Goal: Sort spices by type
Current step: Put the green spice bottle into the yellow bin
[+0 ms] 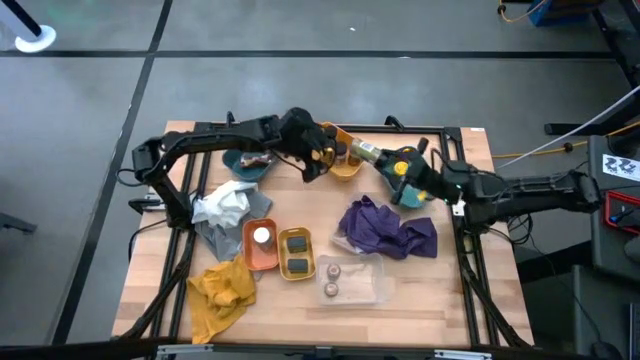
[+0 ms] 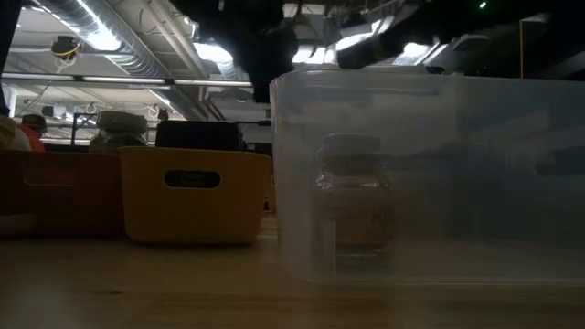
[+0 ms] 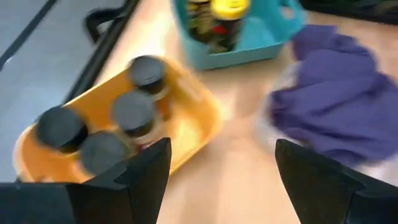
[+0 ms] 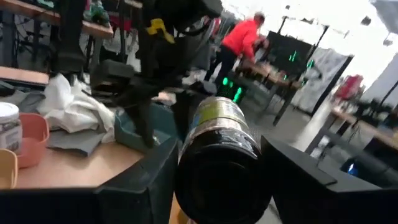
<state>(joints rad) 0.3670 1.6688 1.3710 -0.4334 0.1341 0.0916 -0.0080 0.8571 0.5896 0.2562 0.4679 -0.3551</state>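
High view: the right gripper is held over the far middle of the wooden table, just beside the yellow-orange tray, and a black-lidded spice jar is clamped lengthwise between its fingers. Right wrist view: the same jar is seen lid-first, pinched between both dark fingers, with a green and yellow label band behind the lid. The left gripper is poised at the near edge of that tray, its fingers spread wide with nothing between them, as the left wrist view confirms. Four dark-lidded jars are stood together in the tray. A teal tray with a yellow-lidded jar is set beside a purple cloth. Nearer the front, a white-lidded jar is held in an orange tray, two flat dark tins in a yellow tray, and two pale-lidded jars in a clear bin. A white cloth, a grey cloth and a yellow cloth are left at the left side.
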